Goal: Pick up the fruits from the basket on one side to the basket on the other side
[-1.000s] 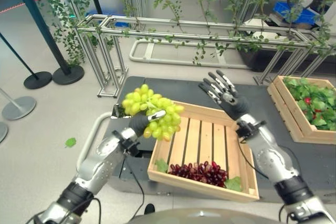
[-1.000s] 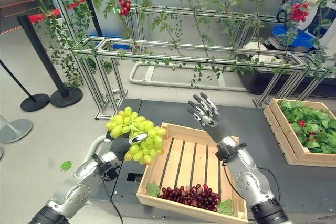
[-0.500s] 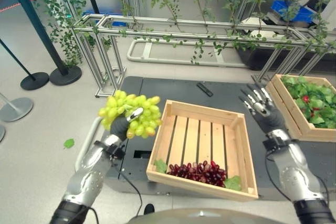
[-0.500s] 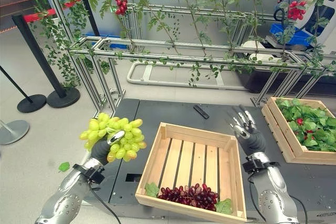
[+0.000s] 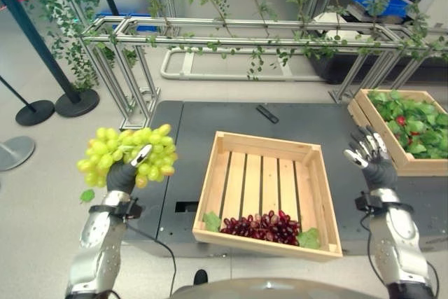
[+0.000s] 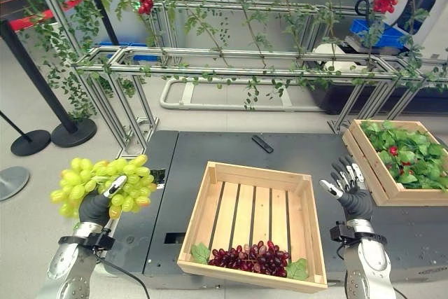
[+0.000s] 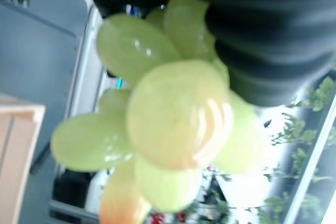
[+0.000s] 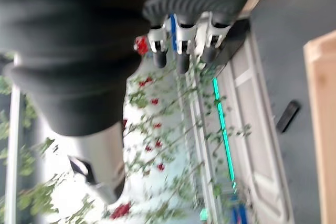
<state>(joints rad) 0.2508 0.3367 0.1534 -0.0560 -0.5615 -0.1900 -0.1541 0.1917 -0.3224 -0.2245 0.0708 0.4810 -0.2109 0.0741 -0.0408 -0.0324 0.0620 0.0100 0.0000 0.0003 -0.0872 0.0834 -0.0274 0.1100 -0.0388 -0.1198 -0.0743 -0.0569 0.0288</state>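
Dark tabletop (image 5: 294, 127) is stretching ahead of me, and nearest, my left hand (image 5: 123, 174) is clutching the green grapes (image 5: 126, 153) out past its left edge, over the floor. I'm keeping that hold snug while carrying them leftward. Farther right, my right hand (image 5: 369, 155) is hovering, fingers spread, between the wooden crate (image 5: 266, 192) holding red grapes (image 5: 260, 227) and the leafy crate (image 5: 399, 131).

Head views look down on two wooden crates (image 5: 266, 194); wrist cameras sit very close.

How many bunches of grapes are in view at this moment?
2. A green bunch is gripped in the left hand, held out past the platform's left edge. A dark red bunch lies in the front of the wooden crate. None look hidden.
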